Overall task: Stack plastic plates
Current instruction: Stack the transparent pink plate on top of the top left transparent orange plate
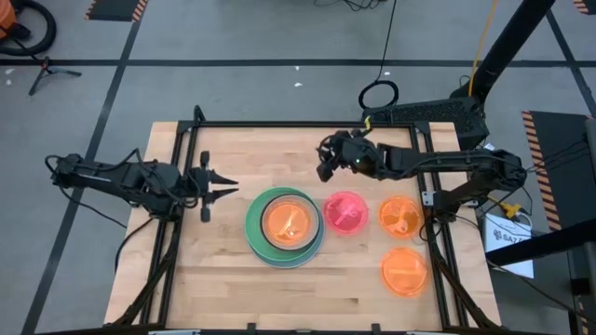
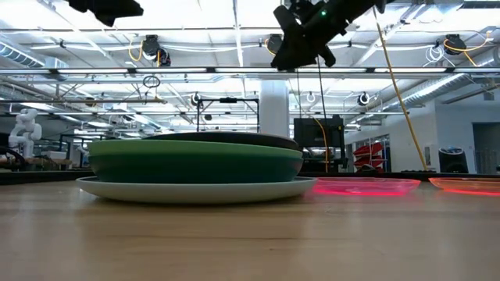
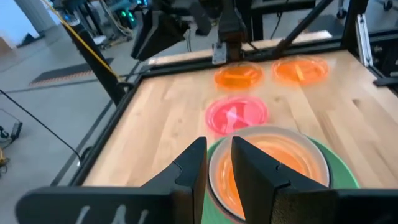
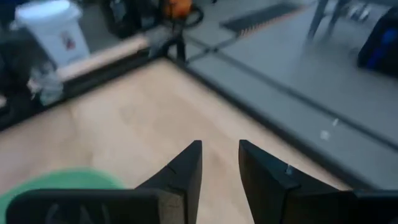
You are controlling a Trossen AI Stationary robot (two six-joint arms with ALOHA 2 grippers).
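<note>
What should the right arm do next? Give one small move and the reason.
Probably lower the right gripper toward the pink plate. It hangs open and empty above the table, the pink plate lies loose closest to the stack, and two orange plates wait beyond it.

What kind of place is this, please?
Probably a robotics lab or workshop hall: a wooden table in a dark frame, hazard-striped floor markings, ceiling pipes and cables, and a small white robot figure.

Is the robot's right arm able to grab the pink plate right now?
Probably yes. The right gripper hangs in the air just behind the pink plate, fingers a little apart and holding nothing. The plate lies alone on the table beside the stack, with nothing on top of it.
</note>
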